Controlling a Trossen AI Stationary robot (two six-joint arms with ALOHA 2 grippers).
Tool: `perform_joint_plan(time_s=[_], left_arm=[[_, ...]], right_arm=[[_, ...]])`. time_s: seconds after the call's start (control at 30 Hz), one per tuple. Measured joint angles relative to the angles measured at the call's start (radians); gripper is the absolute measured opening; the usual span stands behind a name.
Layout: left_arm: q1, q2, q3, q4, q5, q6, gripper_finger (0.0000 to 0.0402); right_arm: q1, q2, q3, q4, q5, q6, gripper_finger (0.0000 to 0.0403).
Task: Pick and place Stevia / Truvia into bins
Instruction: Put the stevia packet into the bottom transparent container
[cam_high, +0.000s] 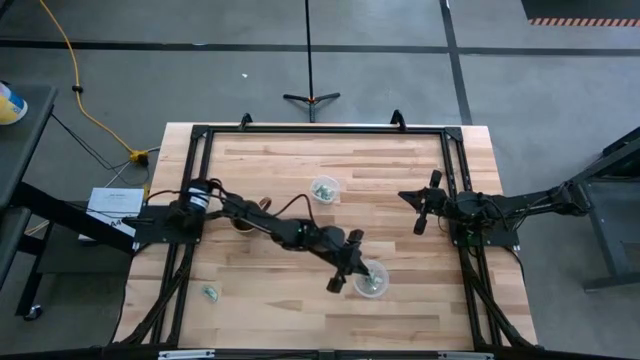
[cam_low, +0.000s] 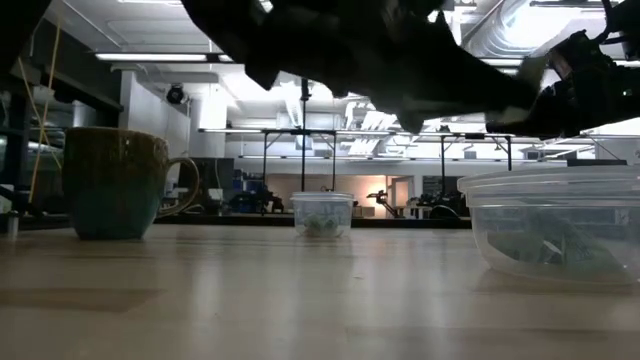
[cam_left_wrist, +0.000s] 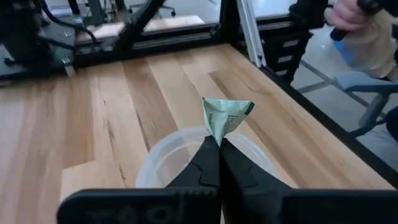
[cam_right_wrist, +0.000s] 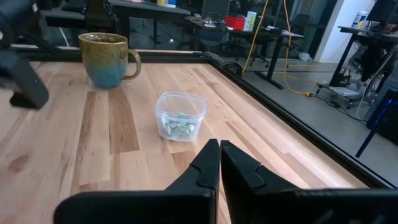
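My left gripper is shut on a green-and-white Stevia packet just above a clear cup near the table's middle right. That cup shows in the left wrist view, and the low view shows several packets inside it. A second clear cup holding packets stands on the table farther back. One loose packet lies flat near the front left. My right gripper is shut and empty, held off the table at the right, pointing toward the second cup. My left gripper pinches the packet's lower corner between its two fingertips. The rest of the packet sticks out past the fingertips, creased and lifted clear, over the cup's open rim.
A brown-gold mug stands left of centre, partly under my left arm. A black frame runs along the table's edges. A person's hand shows beyond the table's front edge. Bare wood lies in front of both cups.
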Motion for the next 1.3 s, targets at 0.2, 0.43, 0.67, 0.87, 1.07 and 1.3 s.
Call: perform_joint_plan(time_s=[0.2,0.43,0.67,0.87,1.07,1.3], left_arm=[[0.006,0.036,0.023,-0.007,-0.005,-0.009,0.0073],[0.006,0.016,0.023,-0.061,0.001,0.020,0.0183],[0.004,-0.136,0.024,-0.517,0.001,0.055,0.0238],[-0.044,-0.282,0.026,-1.108,0.001,-0.166,0.0241],[-0.166,-0.293,0.024,-1.605,-0.022,-0.446,0.0241],[-0.341,-0.304,0.023,-1.786,-0.021,-0.638,0.0241]], right_arm=[[0.000,0.000,0.000,0.000,0.000,0.000,0.0007],[0.000,0.000,0.000,0.000,0.000,0.000,0.0007],[0.000,0.000,0.000,0.000,0.000,0.000,0.0007],[0.000,-0.001,0.000,-0.003,0.000,0.001,0.0008],[0.000,0.000,0.000,-0.005,-0.001,0.002,0.0004],[0.000,0.000,0.000,-0.007,0.000,0.002,0.0001]])
